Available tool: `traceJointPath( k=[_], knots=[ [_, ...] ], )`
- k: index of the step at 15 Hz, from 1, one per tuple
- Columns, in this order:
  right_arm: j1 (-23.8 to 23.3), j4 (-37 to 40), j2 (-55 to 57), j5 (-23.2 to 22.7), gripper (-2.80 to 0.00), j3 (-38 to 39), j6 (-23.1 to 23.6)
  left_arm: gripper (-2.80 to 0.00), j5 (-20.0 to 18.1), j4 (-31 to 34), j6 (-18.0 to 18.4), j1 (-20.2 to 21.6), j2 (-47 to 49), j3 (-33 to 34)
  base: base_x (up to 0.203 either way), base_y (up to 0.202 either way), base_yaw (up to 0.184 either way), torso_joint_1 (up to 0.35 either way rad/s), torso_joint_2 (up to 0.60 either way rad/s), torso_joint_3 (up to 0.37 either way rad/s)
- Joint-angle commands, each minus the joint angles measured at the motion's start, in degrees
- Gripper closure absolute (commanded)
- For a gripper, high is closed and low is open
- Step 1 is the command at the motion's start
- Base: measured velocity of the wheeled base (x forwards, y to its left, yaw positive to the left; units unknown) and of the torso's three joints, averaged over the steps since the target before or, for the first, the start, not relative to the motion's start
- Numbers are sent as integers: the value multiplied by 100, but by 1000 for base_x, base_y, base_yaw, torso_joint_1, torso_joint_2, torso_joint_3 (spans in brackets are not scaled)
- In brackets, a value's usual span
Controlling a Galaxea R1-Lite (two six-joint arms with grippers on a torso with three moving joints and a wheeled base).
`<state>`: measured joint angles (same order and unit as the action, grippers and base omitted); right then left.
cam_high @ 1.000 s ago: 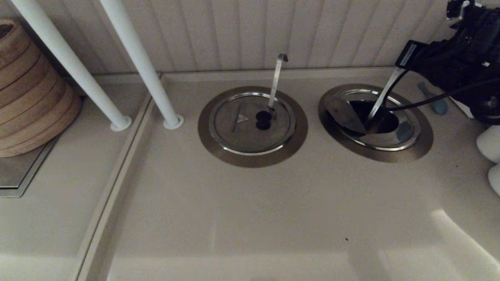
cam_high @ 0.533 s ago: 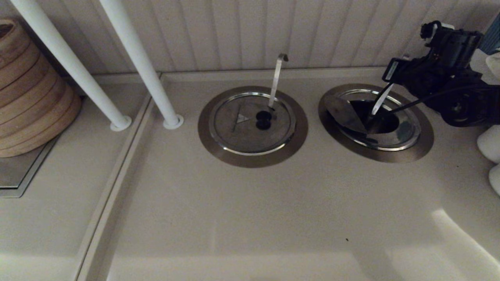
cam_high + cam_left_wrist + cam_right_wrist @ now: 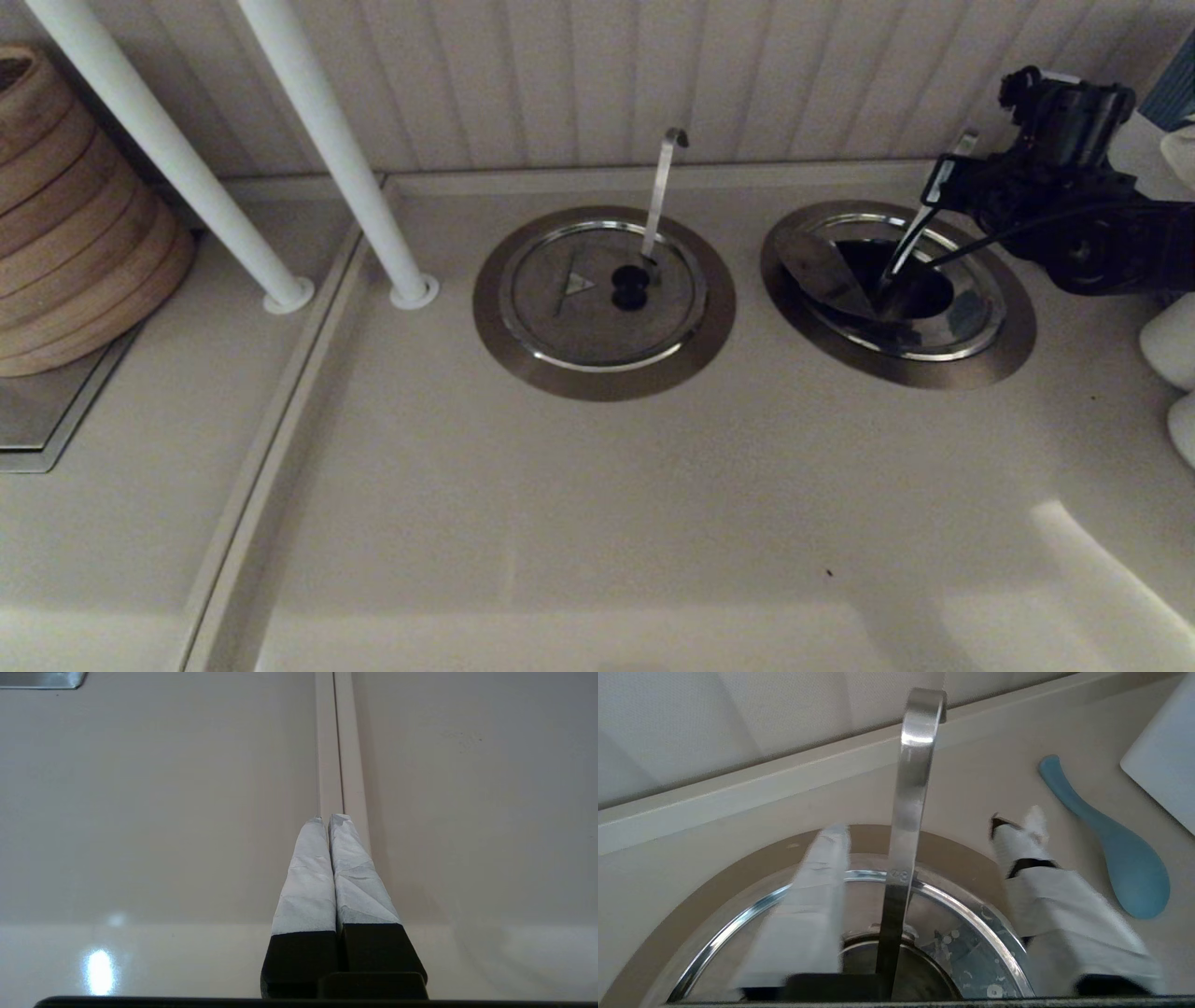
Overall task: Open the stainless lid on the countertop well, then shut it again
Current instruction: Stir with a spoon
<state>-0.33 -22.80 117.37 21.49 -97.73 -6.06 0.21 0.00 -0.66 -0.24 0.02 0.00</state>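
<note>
The countertop well [image 3: 1013, 345] is the right-hand steel ring. Its stainless lid [image 3: 826, 271] sits tilted, one part raised on the left, with a dark opening beside it and the bluish patch [image 3: 969, 315] lying low on the right. The knob is hidden. The hook-tipped handle [image 3: 924, 224] leans up out of the opening. My right gripper [image 3: 952, 182] hovers at the handle's upper part, open, with its taped fingers [image 3: 817, 891] on either side of the handle [image 3: 915, 788] and apart from it. My left gripper [image 3: 329, 819] is parked, shut, over a countertop seam.
The twin lid [image 3: 579, 313] lies flat in the left ring, with its hook-tipped handle [image 3: 663, 187] upright. Two white posts [image 3: 327, 149] and stacked bamboo steamers [image 3: 65, 215] stand on the left. A blue rice paddle [image 3: 1106, 840], a white board [image 3: 1167, 756] and white objects [image 3: 1172, 345] lie on the right.
My right gripper has dropped lower and moved to the left along the hook-tipped handle, so the handle's tip now shows above it. The lid stays tilted.
</note>
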Motion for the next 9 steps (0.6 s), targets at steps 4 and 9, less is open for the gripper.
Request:
traceJointPath(
  k=[4, 9],
  knots=[
    [7, -18, 142, 83, -280, -89, -27, 0, 5, 0, -4, -2, 6, 0, 0, 0, 0, 0, 0, 0],
    [-91, -67, 830, 6, -280, -612, -344, 0, 6, 0, -4, -2, 6, 0, 0, 0, 0, 0, 0, 0]
  ],
)
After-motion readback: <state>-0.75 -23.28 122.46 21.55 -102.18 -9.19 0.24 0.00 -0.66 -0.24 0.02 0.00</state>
